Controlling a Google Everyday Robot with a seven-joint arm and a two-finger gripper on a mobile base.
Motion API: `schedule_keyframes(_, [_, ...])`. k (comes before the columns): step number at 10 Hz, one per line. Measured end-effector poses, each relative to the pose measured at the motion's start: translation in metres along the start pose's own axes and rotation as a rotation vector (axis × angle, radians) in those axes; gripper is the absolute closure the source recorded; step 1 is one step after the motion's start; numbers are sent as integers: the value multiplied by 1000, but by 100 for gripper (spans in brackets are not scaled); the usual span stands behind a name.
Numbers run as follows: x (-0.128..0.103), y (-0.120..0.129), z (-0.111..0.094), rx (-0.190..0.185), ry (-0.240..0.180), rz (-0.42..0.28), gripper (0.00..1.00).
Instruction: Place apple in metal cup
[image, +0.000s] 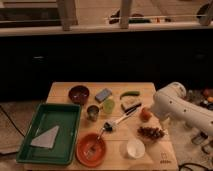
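The apple (145, 114) is a small orange-red fruit on the wooden table (62, 90), at the right side, just above the dark grapes (150, 132). The metal cup (93, 112) is a small silver-grey cylinder standing upright near the table's middle, right of the green tray. My white arm (181, 107) reaches in from the right; its rounded end sits right next to the apple. The gripper itself is hidden behind the arm's body, so its fingers do not show.
A green tray (37, 123) with a pale triangular cloth (45, 138) is at the left. A dark red bowl (79, 93), an orange bowl (92, 148), a white cup (134, 148), a pale green round object (108, 105), a grey block (103, 94), a green pepper (130, 93) and a utensil (117, 121) lie around.
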Motion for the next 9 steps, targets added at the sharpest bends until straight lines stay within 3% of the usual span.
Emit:
schedule_keyframes(3, [-5, -14, 4, 14, -32, -7, 20])
schedule_keyframes(9, [11, -30, 21, 47, -39, 36, 20])
